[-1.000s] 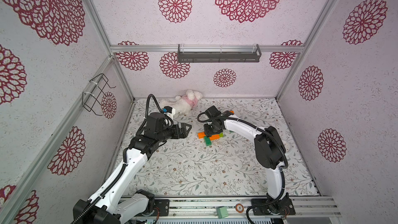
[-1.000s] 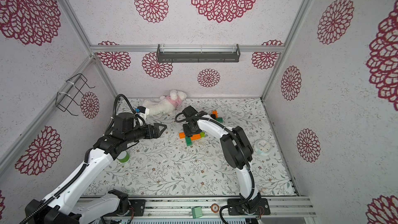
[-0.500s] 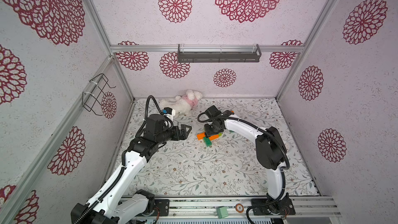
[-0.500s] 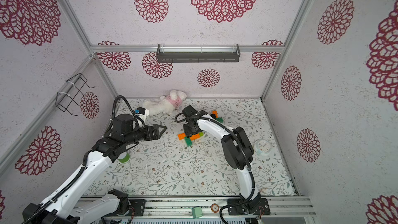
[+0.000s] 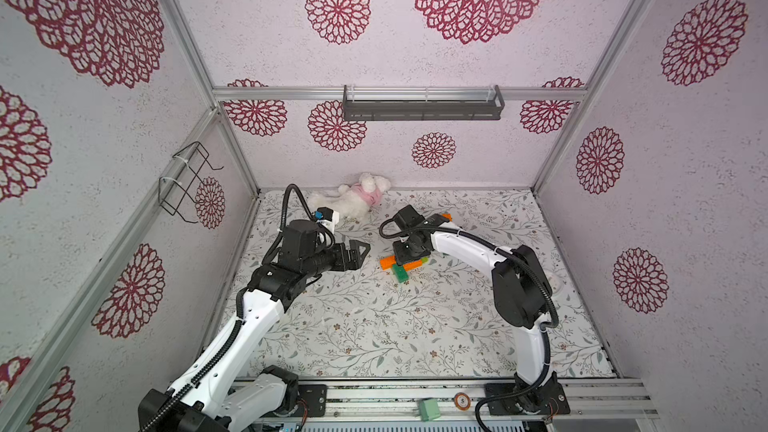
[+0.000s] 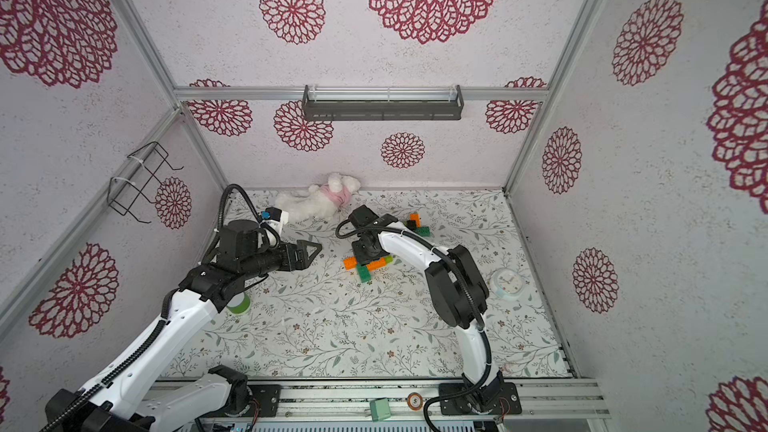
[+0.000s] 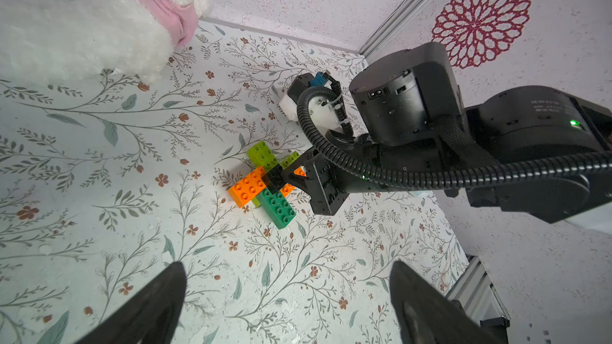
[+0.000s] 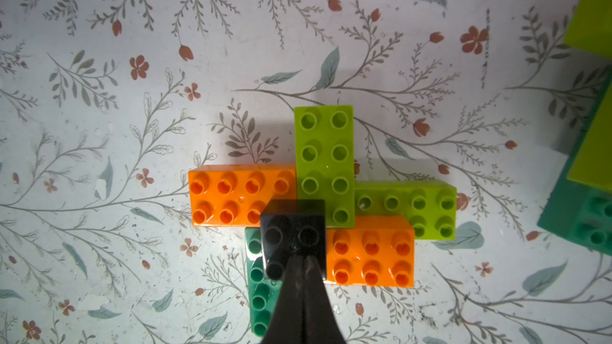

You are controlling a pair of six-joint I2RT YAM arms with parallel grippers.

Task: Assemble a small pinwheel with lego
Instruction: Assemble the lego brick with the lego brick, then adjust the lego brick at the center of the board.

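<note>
As lego (image 5: 400,273) rests on the mat (image 5: 374,320), a wall basket (image 5: 185,184) hangs.

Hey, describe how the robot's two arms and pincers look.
The left arm and right arm have white links, black joint housings and black ribbed cable hoses. The left pincer and right pincer are black and tapering. A green light glows on the right arm.
</note>
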